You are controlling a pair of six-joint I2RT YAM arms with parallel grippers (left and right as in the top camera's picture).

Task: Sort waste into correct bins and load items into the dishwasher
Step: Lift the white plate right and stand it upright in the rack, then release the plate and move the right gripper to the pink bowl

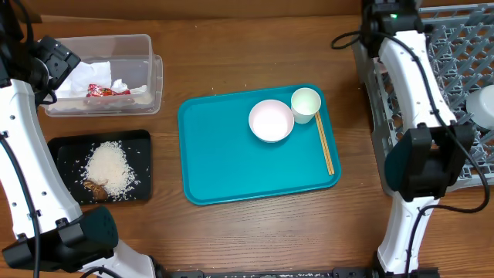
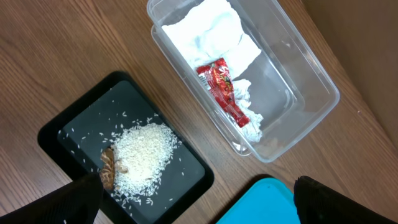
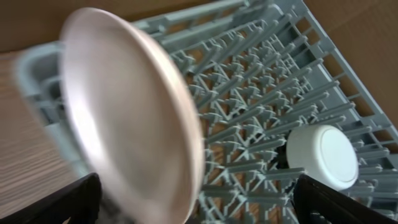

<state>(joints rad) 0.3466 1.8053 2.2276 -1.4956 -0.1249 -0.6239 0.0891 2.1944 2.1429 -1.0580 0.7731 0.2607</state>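
Observation:
My right gripper (image 3: 199,205) stands open over the grey dishwasher rack (image 3: 261,74). The large pale pink plate (image 3: 130,112) stands on edge between its spread fingers, blurred, with neither finger touching it. An upturned pale bowl (image 3: 322,155) rests on the pegs to the right. On the teal tray (image 1: 224,162) sit a second bowl (image 1: 271,120), a small cup (image 1: 306,103) and chopsticks (image 1: 325,143). My left gripper (image 2: 205,208) hangs open and empty above the bins. The clear tub (image 2: 311,74) holds napkins (image 2: 211,28) and a red wrapper (image 2: 222,90). The black tray (image 2: 186,168) holds rice (image 2: 143,152) and brown scraps (image 2: 109,167).
The right arm (image 1: 421,93) stretches along the rack's left side and hides the plate from overhead. The left arm (image 1: 23,147) runs down the table's left edge beside the black tray (image 1: 143,166). Bare wood lies between the teal tray and the rack.

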